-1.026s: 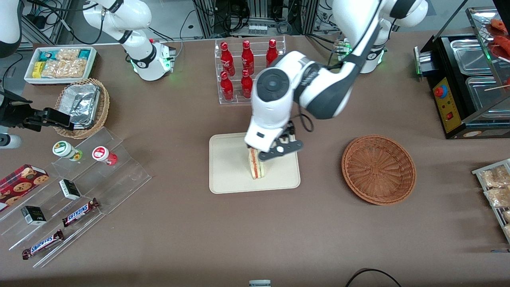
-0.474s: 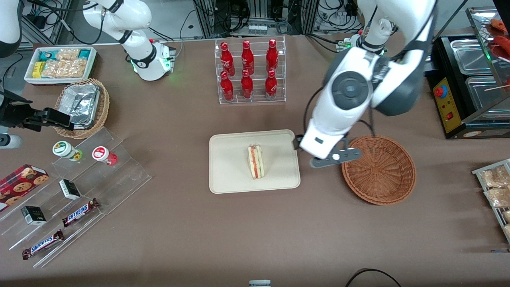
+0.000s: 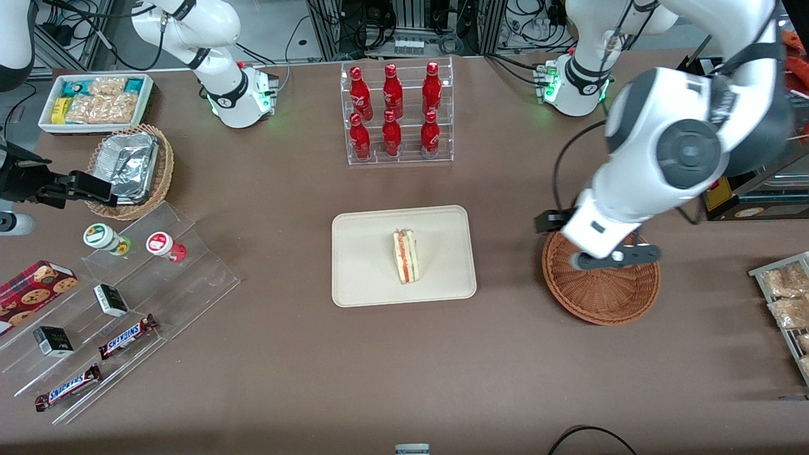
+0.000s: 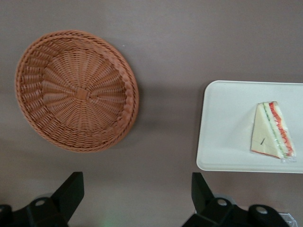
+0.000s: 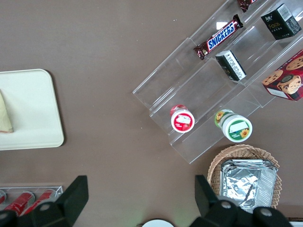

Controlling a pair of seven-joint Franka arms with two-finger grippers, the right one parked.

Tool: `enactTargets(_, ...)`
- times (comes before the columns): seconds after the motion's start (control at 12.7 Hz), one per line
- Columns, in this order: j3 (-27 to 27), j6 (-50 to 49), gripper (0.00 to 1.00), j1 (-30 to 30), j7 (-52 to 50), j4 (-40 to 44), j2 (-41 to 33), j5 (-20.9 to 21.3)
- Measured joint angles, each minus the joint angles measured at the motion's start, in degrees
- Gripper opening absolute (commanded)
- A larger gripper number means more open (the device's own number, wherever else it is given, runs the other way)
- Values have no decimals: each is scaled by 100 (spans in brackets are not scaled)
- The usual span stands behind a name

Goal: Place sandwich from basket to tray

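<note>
The sandwich (image 3: 405,256) lay on the tray (image 3: 366,278), roughly at the tray's middle, its red and green filling edge turned upward. In the front view, the left arm's hand (image 3: 614,258) hung above the basket (image 3: 600,297), over the part of it farther from the front camera, well apart from the tray. That view hid much of the hand under the arm's white wrist, so it did not show how the fingers stood.

The left wrist view did: two dark fingers (image 4: 70,191) stood wide apart with nothing between them, so the hand (image 4: 135,194) was spread open and held nothing. That same view showed the whole basket (image 4: 75,90) with nothing in it, the brown counter (image 4: 165,47) between it and the tray (image 4: 222,142), and the sandwich (image 4: 271,130) standing as a wedge with its filling edge up, wrapped in clear film.

The right wrist view caught only one end of the tray (image 5: 33,113), with a sliver of the sandwich (image 5: 4,118) at the picture's edge.
</note>
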State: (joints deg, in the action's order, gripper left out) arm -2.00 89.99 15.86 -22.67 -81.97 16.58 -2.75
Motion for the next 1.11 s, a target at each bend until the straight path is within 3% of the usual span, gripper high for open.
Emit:
enactTargets(0.39, 4, -361, 100, -566, 1130, -263, -478, -40)
enactTargets(0.87, -294, -614, 100, -1389, 1284, -510, -1015, -40)
enactTargets(1.11, -387, -763, 100, -1501, 1285, -515, -1152, -40)
